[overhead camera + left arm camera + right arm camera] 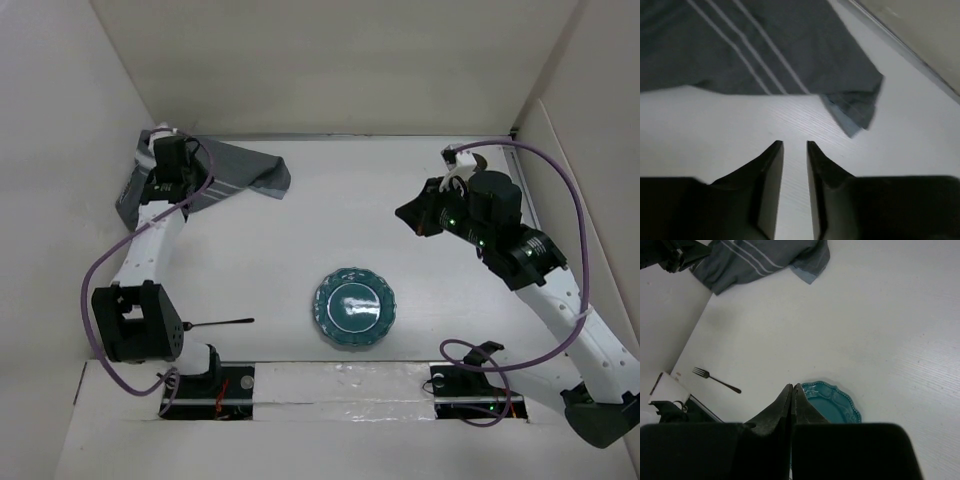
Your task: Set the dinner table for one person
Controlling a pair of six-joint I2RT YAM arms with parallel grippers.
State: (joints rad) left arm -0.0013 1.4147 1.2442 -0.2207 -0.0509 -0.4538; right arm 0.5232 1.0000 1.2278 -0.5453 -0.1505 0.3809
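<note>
The dinner table [330, 225] is a white tabletop. A teal scalloped plate [353, 310] lies near its front middle and also shows in the right wrist view [837, 401]. A dark fork [215, 323] lies left of the plate, near the left arm's base. A grey white-striped cloth [238, 172] lies crumpled at the far left. My left gripper [168, 185] hovers at the cloth's edge. Its jaws stand slightly apart and empty over bare table [795, 146], just short of the cloth [765, 45]. My right gripper [412, 215] is shut and empty [792, 386], held high at the right.
White walls enclose the table on the left, back and right. The right arm's purple cable [560, 200] loops near the right wall. The arm bases and a white ledge [340, 380] line the near edge. The fork [715, 380] lies close to that ledge.
</note>
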